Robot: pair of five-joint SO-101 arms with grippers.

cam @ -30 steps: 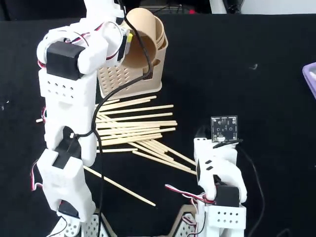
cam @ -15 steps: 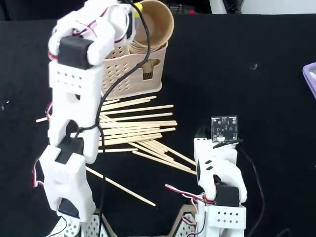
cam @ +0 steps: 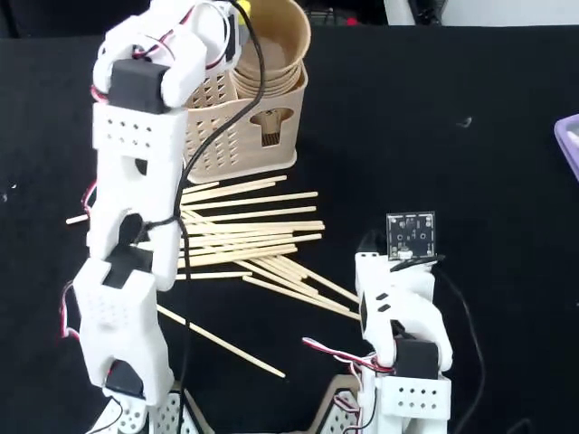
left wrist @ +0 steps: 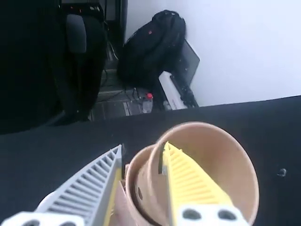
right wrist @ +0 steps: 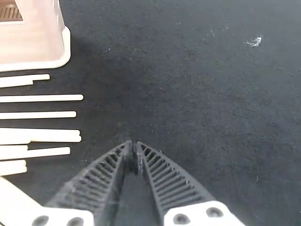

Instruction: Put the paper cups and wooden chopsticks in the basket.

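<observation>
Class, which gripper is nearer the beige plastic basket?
Left. The left gripper is directly above the beige plastic basket, at the brown paper cups inside; the right gripper sits apart, low over the black table.

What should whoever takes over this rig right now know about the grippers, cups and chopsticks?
Left gripper: part open at the top paper cup, one finger inside its rim and one outside, above the basket.
Right gripper: shut, empty, over the table beside the wooden chopsticks.
Done: the cups are in the basket. The top one appears nested on the stack but the gripper is not yet clear of it.
Left: move the gripper clear of that cup, then move all the wooden chopsticks, which lie scattered on the table in front of the basket.
</observation>
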